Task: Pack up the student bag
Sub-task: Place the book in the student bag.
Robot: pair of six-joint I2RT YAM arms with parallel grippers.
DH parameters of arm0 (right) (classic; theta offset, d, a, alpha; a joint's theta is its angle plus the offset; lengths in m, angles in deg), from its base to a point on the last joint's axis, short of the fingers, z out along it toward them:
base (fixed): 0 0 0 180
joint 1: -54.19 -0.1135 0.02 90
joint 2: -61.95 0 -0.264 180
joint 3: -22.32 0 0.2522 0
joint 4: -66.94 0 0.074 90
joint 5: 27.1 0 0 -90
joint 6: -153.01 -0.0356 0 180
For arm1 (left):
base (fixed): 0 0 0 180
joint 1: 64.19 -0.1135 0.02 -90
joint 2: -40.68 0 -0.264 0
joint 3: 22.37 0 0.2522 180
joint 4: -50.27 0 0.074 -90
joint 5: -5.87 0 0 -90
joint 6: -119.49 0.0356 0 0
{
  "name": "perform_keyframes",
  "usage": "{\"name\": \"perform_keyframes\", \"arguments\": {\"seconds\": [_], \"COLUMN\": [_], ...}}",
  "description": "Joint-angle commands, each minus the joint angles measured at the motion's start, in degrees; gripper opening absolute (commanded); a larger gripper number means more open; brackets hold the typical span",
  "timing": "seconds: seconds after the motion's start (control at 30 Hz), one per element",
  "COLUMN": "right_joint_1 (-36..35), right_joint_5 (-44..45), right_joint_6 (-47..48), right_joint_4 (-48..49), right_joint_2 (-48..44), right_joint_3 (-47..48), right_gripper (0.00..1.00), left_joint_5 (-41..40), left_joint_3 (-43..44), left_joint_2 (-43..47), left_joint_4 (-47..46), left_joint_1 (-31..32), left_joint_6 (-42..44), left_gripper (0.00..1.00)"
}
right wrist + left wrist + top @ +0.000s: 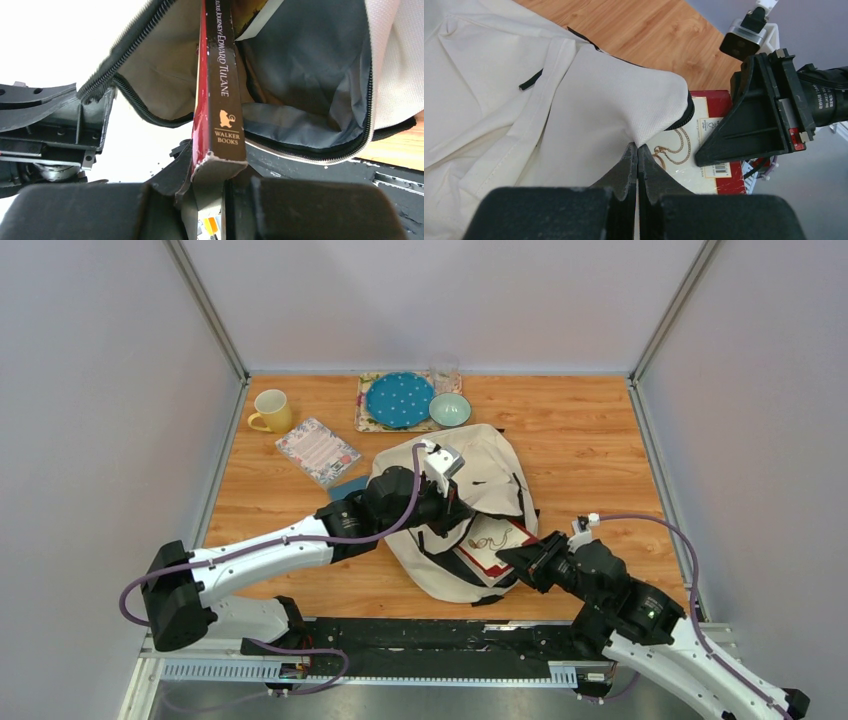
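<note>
1. Cream student bag (pixel 480 475) lies on the table (pixel 600 440); left gripper (pixel 637 152), fully closed on its flap, holds the mouth open.
2. Right gripper (pixel 215 167) pinches a red book (pixel 223 100), half inside the bag.
3. Next: probably push deeper.

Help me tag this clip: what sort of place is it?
Probably a robot test cell: grey walls box in a wooden table, with the left arm and right arm mounted at its edge.
</note>
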Motion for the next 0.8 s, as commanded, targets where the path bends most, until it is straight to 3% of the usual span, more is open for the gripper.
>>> {"name": "perform_keyframes", "arguments": {"seconds": [0.0,0.47,0.77], "right_joint_1": [-0.11,-0.20,-0.20], "right_joint_5": [0.59,0.24,8.76], "right_joint_6": [-0.81,-1.51,-2.31], "right_joint_4": [7.81,13.51,22.30], "right_joint_2": [1.28,4.72,6.12], "right_joint_3": [0.36,-2.63,-6.93], "right_gripper": [0.00,0.00,0.00], "left_joint_5": [2.71,2.88,3.33], "left_joint_3": [1.99,2.08,1.38], "left_joint_2": [4.02,5.17,5.26], "left_joint_4": [-7.35,-8.84,-9.64], "left_joint_1": [0.18,0.18,0.18], "left_joint_6": [0.11,0.81,-0.15], "left_gripper": [0.00,0.00,0.00]}}
